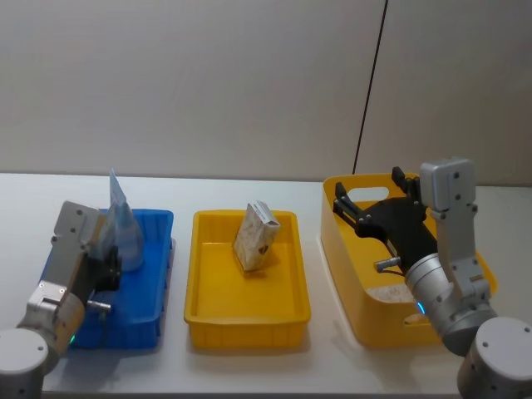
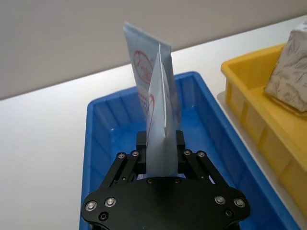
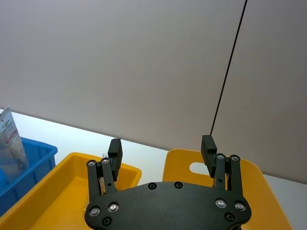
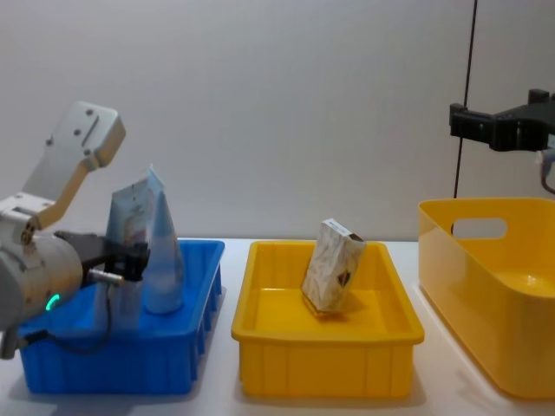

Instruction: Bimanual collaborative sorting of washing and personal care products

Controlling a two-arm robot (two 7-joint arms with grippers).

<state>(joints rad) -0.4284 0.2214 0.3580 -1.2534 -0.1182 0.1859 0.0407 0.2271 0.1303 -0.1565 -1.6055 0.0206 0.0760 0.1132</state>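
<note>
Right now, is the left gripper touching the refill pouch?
Touching. The left wrist view shows the left gripper clamped on the refill pouch, its fingers pressing both sides with no gap.

At our ten o'clock, the upright refill pouch (image 1: 121, 218) and the left gripper (image 2: 160, 143) clamped on it filled the middle of the blue bin (image 1: 154, 287), leaving a free strip along its three o'clock wall. Dead ahead, the tilted carton (image 1: 255, 237) blocked the yellow tray's (image 1: 249, 331) twelve o'clock half. At two o'clock, the right gripper (image 3: 161, 143) hung spread-fingered, clear above the tall yellow bin (image 1: 345, 283).
</note>
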